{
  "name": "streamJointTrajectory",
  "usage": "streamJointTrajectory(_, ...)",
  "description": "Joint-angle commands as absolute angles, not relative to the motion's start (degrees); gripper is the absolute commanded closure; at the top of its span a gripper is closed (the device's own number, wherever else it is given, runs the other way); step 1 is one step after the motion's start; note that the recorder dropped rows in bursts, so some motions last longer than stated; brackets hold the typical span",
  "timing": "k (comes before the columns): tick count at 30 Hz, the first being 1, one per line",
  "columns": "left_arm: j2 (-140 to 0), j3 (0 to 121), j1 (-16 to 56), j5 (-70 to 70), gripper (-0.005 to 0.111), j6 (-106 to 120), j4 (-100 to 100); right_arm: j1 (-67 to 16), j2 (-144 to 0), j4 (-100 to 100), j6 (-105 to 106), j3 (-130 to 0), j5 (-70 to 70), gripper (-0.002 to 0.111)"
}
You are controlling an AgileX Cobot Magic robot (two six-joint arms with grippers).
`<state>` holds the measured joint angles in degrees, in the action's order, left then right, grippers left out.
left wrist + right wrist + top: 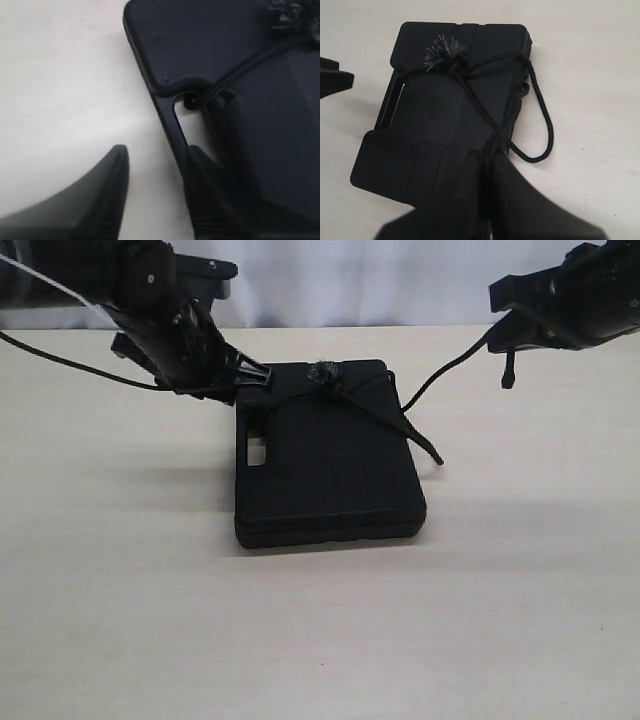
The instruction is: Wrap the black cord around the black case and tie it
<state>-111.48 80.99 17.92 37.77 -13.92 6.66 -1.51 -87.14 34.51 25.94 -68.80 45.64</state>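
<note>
Right wrist view: the black cord (pixel 470 97) is looped round the black case (pixel 420 135), which lies flat on the surface, and is knotted by its frayed tuft (pixel 442 51). The right end effector (pixel 487 155) is clamped on the cord's free run. The left end effector (pixel 156 160) stands open at the case's handle. The tying looks nearly done, with only tightening and release left. No writing is legible.
</note>
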Motion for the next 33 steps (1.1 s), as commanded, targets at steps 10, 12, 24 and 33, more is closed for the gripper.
streamJointTrajectory(10, -121.82, 81.39, 18.39, 32.43, 0.054, -17.60, -2.32, -1.47, -86.50, 34.26, 26.30, -69.31, 45.45, 0.104)
streamJointTrajectory(12, -123.50, 81.39, 18.39, 31.15, 0.054, -17.60, -2.32, -1.47, -86.50, 34.26, 26.30, -69.31, 45.30, 0.104)
streamJointTrajectory(24, -119.47, 81.39, 14.74, 31.86, 0.107, -18.18, 1.17, 2.16, -84.76, 34.26, 26.06, -69.31, 44.91, 0.104)
streamJointTrajectory(33, -115.16, 81.39, 5.65, 41.65, 0.107, -17.11, 2.52, 17.25, -84.10, 23.31, 23.74, -68.27, 39.58, 0.104)
